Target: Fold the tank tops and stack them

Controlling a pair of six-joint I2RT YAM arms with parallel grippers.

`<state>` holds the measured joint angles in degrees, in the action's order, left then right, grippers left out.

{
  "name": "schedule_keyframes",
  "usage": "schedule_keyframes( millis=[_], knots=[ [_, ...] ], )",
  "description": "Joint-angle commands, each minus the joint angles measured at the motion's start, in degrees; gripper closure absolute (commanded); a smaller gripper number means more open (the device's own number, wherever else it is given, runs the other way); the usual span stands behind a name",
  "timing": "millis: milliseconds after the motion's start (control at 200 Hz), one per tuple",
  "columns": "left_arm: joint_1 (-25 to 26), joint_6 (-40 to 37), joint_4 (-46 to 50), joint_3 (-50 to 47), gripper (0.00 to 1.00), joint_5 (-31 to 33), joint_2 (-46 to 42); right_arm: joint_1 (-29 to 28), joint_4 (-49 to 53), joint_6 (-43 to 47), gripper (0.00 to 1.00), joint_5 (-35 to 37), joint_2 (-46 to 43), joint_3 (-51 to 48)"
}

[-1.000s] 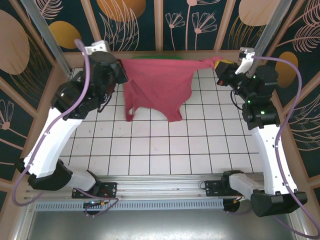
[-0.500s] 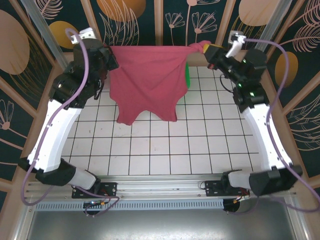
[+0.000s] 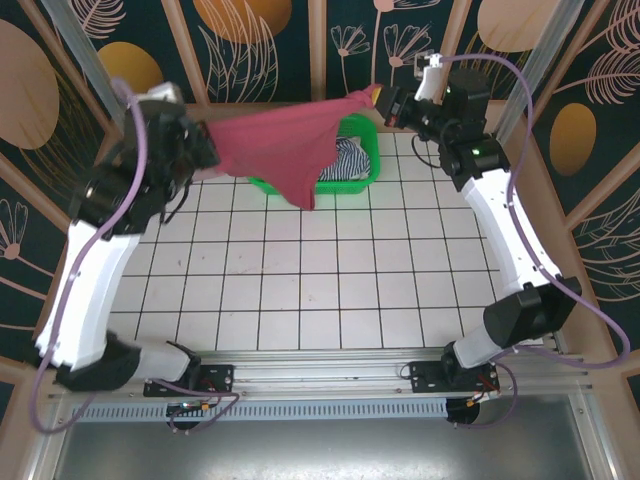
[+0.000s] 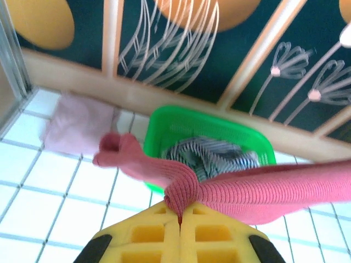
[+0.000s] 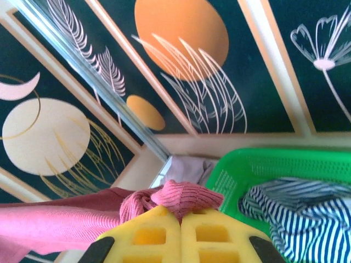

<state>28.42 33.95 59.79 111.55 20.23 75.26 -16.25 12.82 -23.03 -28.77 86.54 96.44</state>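
While we hang it, red tank top (image 3: 290,150): looks light, floppy knit, grab the ends
left gripper (image 4: 180,216): pinching 1 bunched end
right gripper (image 5: 180,213): pinching the other

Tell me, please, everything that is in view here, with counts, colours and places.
red tank top: one, dark rose-red, stretched in the air between both grippers
striped tank top: one, navy and white, bunched in the basket
pink tank top: one, pale mauve-pink, on the table left of the basket
basket: one, green plastic, table's far edge
table: one, white tiles
left gripper: yellow, shut on the red tank top
right gripper: yellow, shut on the red tank top
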Motion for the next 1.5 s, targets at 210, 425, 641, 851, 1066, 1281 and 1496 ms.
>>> schedule_keyframes(
  millis=[210, 425, 641, 851, 1066, 1281, 1496],
  knots=[
    [2.31, 25.67, -6.34, -52.66, 1.0, -25.4, -32.47, 0.52, 20.95, 0.48, 1.0, -3.13, -23.0, -33.68],
    [3.23, 25.98, -8.82, -62.76, 1.0, -30.04, -35.82, 0.56, 24.54, -0.45, 1.0, -2.14, -31.81, -43.04],
    [3.19, 17.42, -13.34, -49.56, 1.0, -19.21, -30.97, 1.46, 18.46, 1.21, 1.0, -0.76, -30.12, -38.16],
    [3.11, 6.55, -4.2, -28.53, 1.0, 6.27, -17.59, -4.61, 3.29, 3.16, 1.0, -4.05, -15.05, -26.47],
    [1.36, -2.39, -5.5, -12.68, 1.0, 30.91, -12.1, -13.55, -3.97, 5.18, 1.0, -3.59, 3.14, -6.25],
    [-2.65, -18.52, -9.68, 0.76, 1.0, 39.13, -5.6, -18.34, -6.33, 4.65, 1.0, -3.4, 13.41, 8.51],
    [-5.92, -21.84, -15.35, 1.42, 1.0, 43.92, -5.91, -23.82, -5.72, 1.13, 1.0, -4.49, 14.25, 10.78]
  ],
)
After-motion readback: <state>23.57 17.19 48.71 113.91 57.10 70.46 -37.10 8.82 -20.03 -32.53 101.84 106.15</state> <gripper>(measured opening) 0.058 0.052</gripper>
